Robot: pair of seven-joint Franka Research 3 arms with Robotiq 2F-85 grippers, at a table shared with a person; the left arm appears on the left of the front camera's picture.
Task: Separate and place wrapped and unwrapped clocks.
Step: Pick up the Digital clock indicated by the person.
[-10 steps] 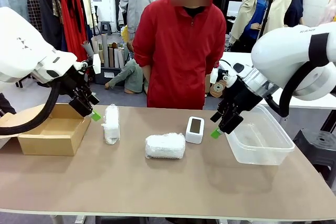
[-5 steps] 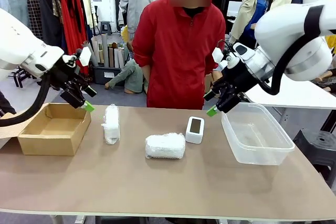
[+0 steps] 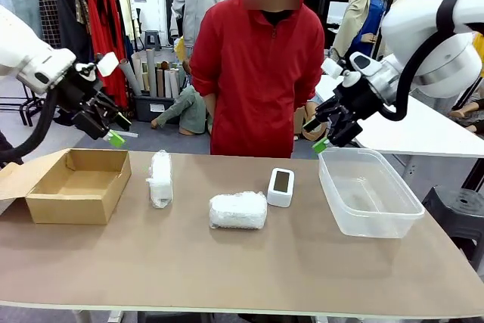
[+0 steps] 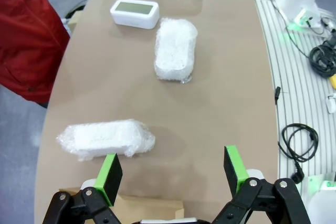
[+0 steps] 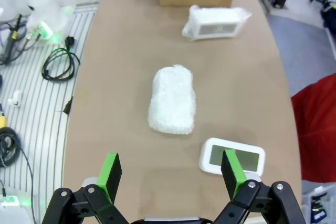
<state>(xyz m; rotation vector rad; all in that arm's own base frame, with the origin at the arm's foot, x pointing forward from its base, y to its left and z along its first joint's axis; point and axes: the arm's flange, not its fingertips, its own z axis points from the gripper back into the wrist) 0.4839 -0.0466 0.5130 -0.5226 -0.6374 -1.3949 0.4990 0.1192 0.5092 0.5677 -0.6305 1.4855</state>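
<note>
- Left hand (image 4: 169, 170) spread, empty; one bubble-wrapped clock (image 4: 105, 139) lies just ahead of its fingertips, second wrapped clock (image 4: 176, 50) farther on.
- Right hand (image 5: 168, 171) spread, empty; bare digital clock (image 5: 232, 156) just beyond.
- Wrap likely soft, slippery: pinch across narrow middles.

white clock (image 3: 280, 187), brown box (image 3: 76, 208), red jacket (image 3: 257, 73)

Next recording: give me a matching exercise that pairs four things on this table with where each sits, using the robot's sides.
Things:
1. cardboard box
2. plastic tub
3. bare digital clock
4. bubble-wrapped bundle lying crosswise

Places:
A. just left of the tub, towards the person's side
B. left end of the table
C. right end of the table
D. mid-table, closest of the clocks to the robot's edge

Pairs: 1-B, 2-C, 3-A, 4-D
</note>
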